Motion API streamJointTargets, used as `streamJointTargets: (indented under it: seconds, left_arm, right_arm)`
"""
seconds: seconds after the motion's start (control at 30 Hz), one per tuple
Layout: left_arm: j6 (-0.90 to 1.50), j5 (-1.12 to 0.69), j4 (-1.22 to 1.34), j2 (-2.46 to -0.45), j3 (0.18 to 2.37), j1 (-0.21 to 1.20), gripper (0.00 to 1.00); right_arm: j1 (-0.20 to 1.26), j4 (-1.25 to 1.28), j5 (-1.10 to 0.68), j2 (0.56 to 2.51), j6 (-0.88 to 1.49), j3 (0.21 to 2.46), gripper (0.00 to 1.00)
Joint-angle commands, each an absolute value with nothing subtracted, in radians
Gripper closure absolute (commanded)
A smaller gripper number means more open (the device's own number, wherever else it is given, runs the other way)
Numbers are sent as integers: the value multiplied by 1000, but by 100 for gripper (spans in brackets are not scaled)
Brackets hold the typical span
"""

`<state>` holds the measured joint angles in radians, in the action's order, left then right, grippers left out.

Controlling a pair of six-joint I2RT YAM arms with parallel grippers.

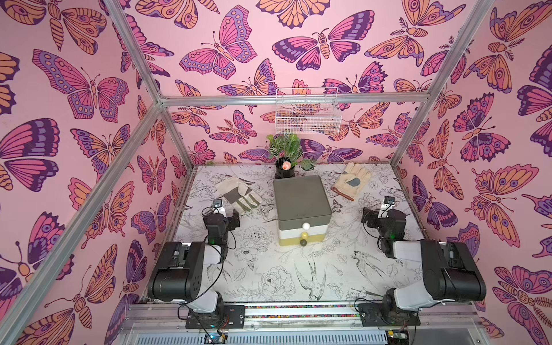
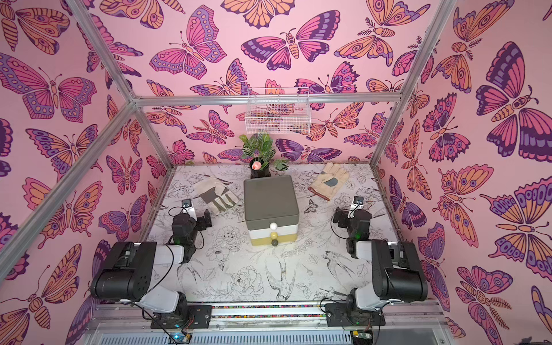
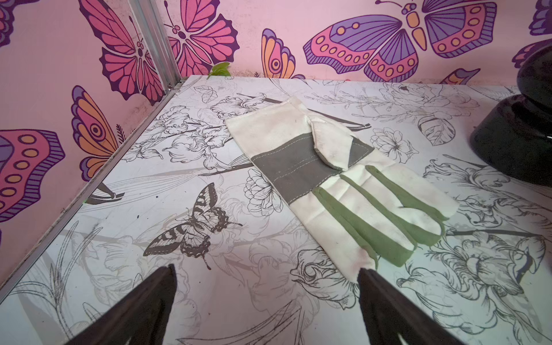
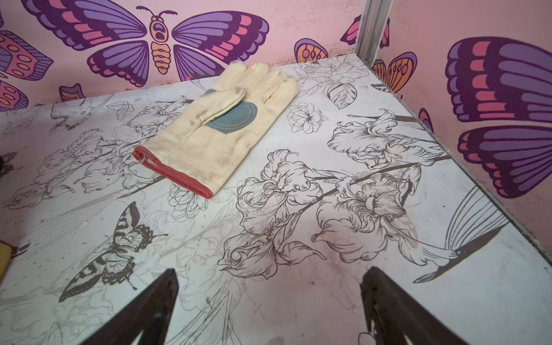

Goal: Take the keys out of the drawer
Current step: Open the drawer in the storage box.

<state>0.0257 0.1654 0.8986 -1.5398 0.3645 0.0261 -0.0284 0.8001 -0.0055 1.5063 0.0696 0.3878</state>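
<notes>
A small drawer chest (image 1: pixel 301 200) (image 2: pixel 270 198) with a grey top stands mid-table in both top views. Its three drawers are all pushed in: a grey drawer with a white knob (image 1: pixel 306 225), a white one with a yellow knob (image 1: pixel 305 235), and a yellow one with a dark knob (image 1: pixel 303 242). The keys are hidden. My left gripper (image 1: pixel 236 216) (image 3: pixel 267 270) hovers left of the chest, open and empty. My right gripper (image 1: pixel 366 216) (image 4: pixel 270 271) hovers to the right of the chest, also open and empty.
A white and green glove (image 1: pixel 239 194) (image 3: pixel 343 185) lies ahead of the left gripper. A cream glove with a red cuff (image 1: pixel 351 180) (image 4: pixel 224 125) lies ahead of the right one. A potted plant (image 1: pixel 284 167) stands behind the chest, below a wire basket (image 1: pixel 307 115) on the back wall.
</notes>
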Motion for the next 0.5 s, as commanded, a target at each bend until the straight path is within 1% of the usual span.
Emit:
streamJointTargets:
  seconds: [0.0, 0.47]
  left_arm:
    - [15, 189, 925, -1554, 365, 32, 0]
    - [15, 188, 931, -1555, 365, 31, 0]
  right_arm:
    - [-28, 812, -13, 1508, 55, 403, 1]
    - [-29, 809, -14, 1507, 55, 404, 1]
